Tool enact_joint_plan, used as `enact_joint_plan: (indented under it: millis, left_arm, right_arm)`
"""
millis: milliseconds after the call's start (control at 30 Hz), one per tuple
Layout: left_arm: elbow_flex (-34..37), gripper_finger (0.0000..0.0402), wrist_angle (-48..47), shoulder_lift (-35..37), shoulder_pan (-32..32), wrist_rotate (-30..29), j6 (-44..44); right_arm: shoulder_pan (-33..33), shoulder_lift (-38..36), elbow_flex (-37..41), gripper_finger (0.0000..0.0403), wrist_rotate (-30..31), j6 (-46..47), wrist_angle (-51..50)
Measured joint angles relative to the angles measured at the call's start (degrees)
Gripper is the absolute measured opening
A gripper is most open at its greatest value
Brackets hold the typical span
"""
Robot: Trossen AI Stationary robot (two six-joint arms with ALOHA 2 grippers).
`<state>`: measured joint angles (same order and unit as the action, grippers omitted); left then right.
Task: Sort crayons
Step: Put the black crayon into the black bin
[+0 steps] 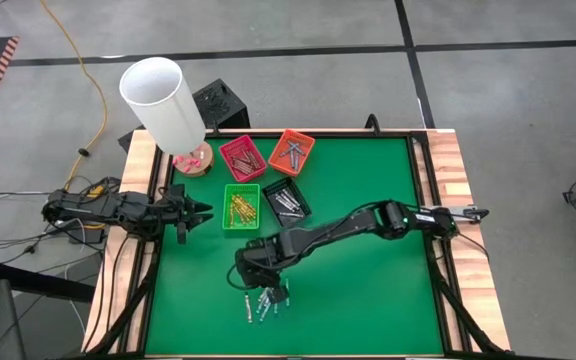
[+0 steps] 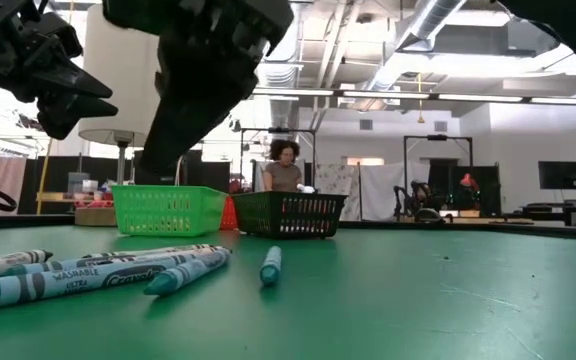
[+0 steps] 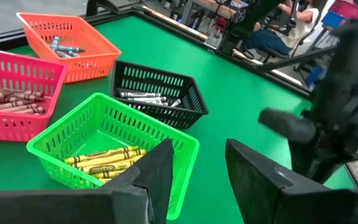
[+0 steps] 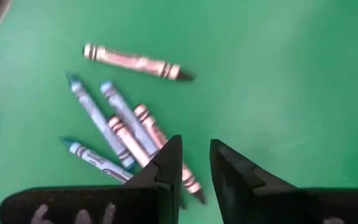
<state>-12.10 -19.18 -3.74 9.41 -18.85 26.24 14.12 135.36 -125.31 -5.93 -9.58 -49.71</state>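
High view, looking straight down, lays it all out: the right gripper [image 1: 280, 293] hangs over the loose crayons [image 1: 260, 304] at about six o'clock on the green table [image 1: 368, 290], while the left gripper [image 1: 205, 212] waits at nine o'clock, just beside the green tray [image 1: 241, 205]. Four trays cluster toward twelve o'clock: the red tray [image 1: 242, 157] and orange tray [image 1: 291, 151] farther back, the green one and the black tray [image 1: 286, 201] nearer the middle, each already with sticks in it. A tall white cylinder [image 1: 162, 101] stands at the eleven o'clock corner and hides part of the table edge there. What that view cannot settle, the right wrist view does: its two dark fingers [image 4: 166, 163] stand a narrow gap apart with nothing between them, above a brown crayon lying among light blue ones, and a lone grey-brown crayon [image 4: 137, 61] sits apart from that bunch. From the left wrist view I can see the left fingers [image 3: 156, 168] parted and empty, yellow crayons [image 3: 104, 158] in the green tray and pale ones in the black. Low view alone reads the blue crayons [image 2: 98, 270] up close, with the arm's dark bulk overhead blocking much of the room, where a person [image 2: 284, 165] stands behind the trays.
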Motion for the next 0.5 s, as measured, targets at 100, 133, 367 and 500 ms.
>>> enact_joint_plan:
  millis: [100, 133, 367, 500]
  left_arm:
    - [0.0, 0.0137, -0.3, 0.0, 0.0, 0.0, 0.0]
    - [0.0, 0.0137, -0.6, 0.0, 0.0, 0.0, 0.0]
    - [0.0, 0.0137, -1.2, 0.0, 0.0, 0.0, 0.0]
    - [0.0, 0.0137, -1.2, 0.0, 0.0, 0.0, 0.0]
  right_arm:
    - [0.7, 1.7, 0.1, 0.0097, 0.0, 0.0, -1.1]
    - [0.9, 2.2, 0.1, 0.0097, 0.0, 0.0, -1.1]
    - [1.2, 3.9, 0.1, 0.0097, 0.0, -0.1, -1.4]
    - [1.1, 4.4, 0.0, 0.0097, 0.2, -0.1, -0.8]
